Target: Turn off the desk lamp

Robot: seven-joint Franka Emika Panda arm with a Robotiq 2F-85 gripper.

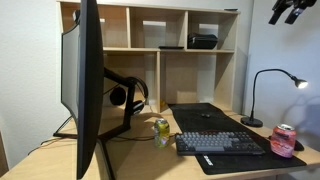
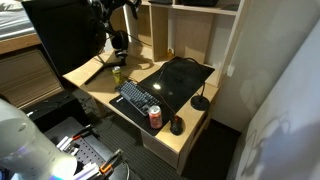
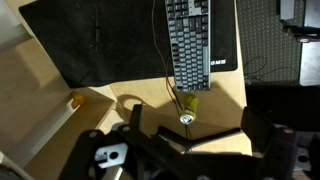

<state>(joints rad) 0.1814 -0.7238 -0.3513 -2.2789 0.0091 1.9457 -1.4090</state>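
Observation:
The desk lamp (image 1: 252, 121) stands at the desk's right end: a slim black neck arches over to a small glowing head. Its round base also shows in an exterior view (image 2: 200, 103) beside the black desk mat. My gripper (image 1: 293, 10) hangs high above the desk, well clear of the lamp and touching nothing. In the wrist view its two fingers (image 3: 195, 125) are spread wide and empty, looking down on a yellow can. The lamp is out of the wrist view.
On the desk are a big monitor (image 1: 88, 80), black headphones on a stand (image 1: 128, 95), a yellow can (image 1: 161, 128), a keyboard (image 1: 218, 143) on a black mat, a red can (image 1: 284, 139) and a mouse (image 2: 177, 125). A wooden shelf unit (image 1: 150, 45) stands behind.

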